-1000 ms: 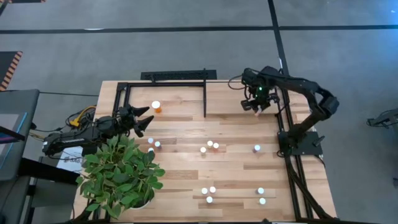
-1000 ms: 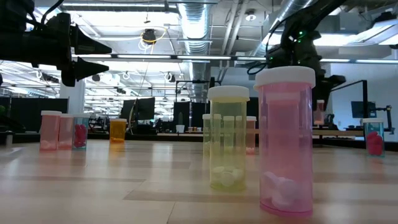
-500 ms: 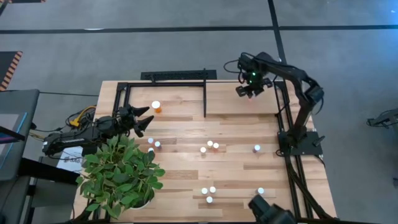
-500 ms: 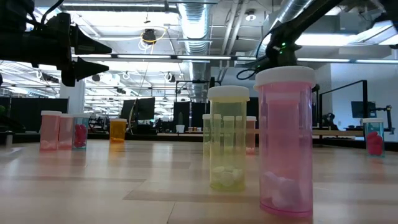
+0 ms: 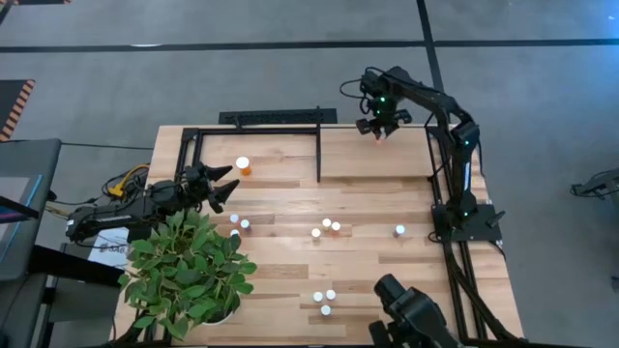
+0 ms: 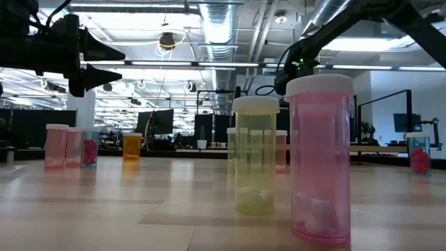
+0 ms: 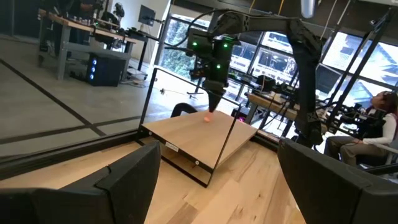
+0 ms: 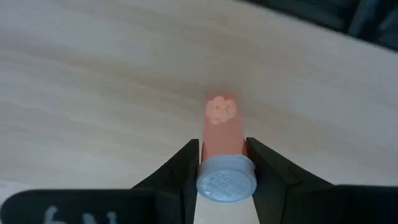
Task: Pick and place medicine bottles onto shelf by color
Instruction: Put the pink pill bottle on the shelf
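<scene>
Pink vial carried by the right gripper (image 5: 379,130) over the far edge of the shelf (image 5: 348,164).

The vial (image 8: 222,127) is clamped just below its white cap, body hanging over pale wood. It should be lowered upright until its base meets the board, and only then released, well apart from the orange bottle (image 5: 243,166). The left gripper (image 5: 224,188) is held spread and empty beside the plant (image 5: 189,271); other vials (image 5: 326,227) wait mid-table.

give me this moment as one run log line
right gripper: shut on pink vial, above shelf far edge | left gripper: open, idle by plant | orange bottle: on table
</scene>
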Tool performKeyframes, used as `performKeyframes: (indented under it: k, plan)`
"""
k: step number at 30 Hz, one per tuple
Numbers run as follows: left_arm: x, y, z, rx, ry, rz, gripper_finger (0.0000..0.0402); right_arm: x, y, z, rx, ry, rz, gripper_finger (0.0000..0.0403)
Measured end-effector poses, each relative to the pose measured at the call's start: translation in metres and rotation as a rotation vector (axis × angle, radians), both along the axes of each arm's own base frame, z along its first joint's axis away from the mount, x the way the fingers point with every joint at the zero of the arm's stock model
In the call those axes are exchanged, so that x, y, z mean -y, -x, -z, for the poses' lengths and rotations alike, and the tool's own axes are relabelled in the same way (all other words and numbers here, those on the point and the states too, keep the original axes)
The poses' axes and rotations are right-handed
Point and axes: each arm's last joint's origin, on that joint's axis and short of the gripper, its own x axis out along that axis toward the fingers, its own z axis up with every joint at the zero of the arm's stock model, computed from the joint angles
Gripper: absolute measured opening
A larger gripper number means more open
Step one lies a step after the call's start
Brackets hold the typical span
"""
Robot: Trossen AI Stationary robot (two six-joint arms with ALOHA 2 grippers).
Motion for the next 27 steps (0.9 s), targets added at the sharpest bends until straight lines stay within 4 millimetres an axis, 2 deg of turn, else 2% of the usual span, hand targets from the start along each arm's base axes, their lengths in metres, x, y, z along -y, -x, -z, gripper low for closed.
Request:
performKeyframes:
  k: [11, 27]
  plan:
    - [0.000, 0.000, 0.000, 0.000, 0.000, 0.000, 0.0312, 0.016, -0.002, 0.008, 0.013, 0.006, 0.023, 0.0136]
    - [0.000, 0.000, 0.000, 0.001, 0.000, 0.000, 0.0312, 0.022, 0.000, 0.008, 0.032, 0.039, 0.046, 0.0143]
